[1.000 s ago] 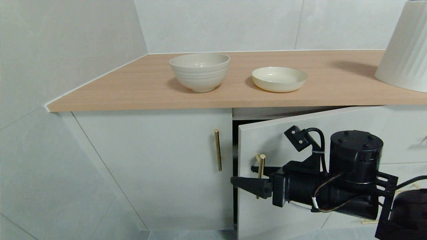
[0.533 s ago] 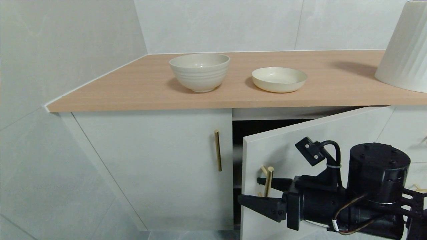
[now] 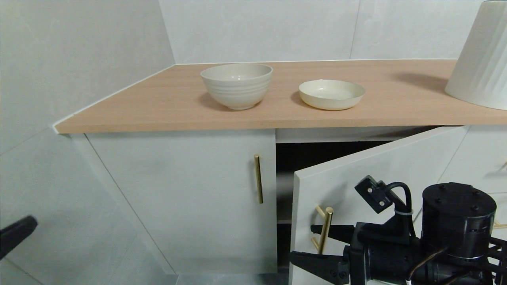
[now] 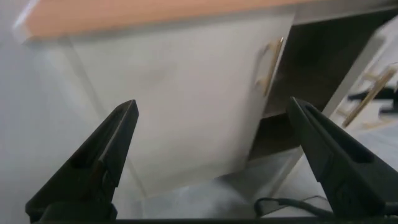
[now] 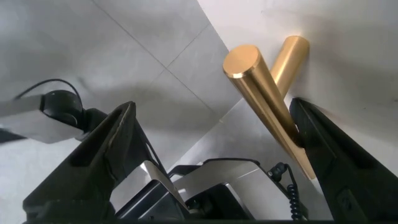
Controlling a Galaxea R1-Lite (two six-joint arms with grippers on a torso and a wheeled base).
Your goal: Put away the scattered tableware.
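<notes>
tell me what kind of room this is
Probably a kitchen: a wooden countertop carrying a bowl and a shallow dish, white cabinets with brass handles underneath, and tiled walls.

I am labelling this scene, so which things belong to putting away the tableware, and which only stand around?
Job:
deep cream ribbed bowl
shallow cream dish
half-open white cabinet door
its brass bar handle, straddled by the right gripper

Just there:
white pleated conical object
closed white cabinet door
</notes>
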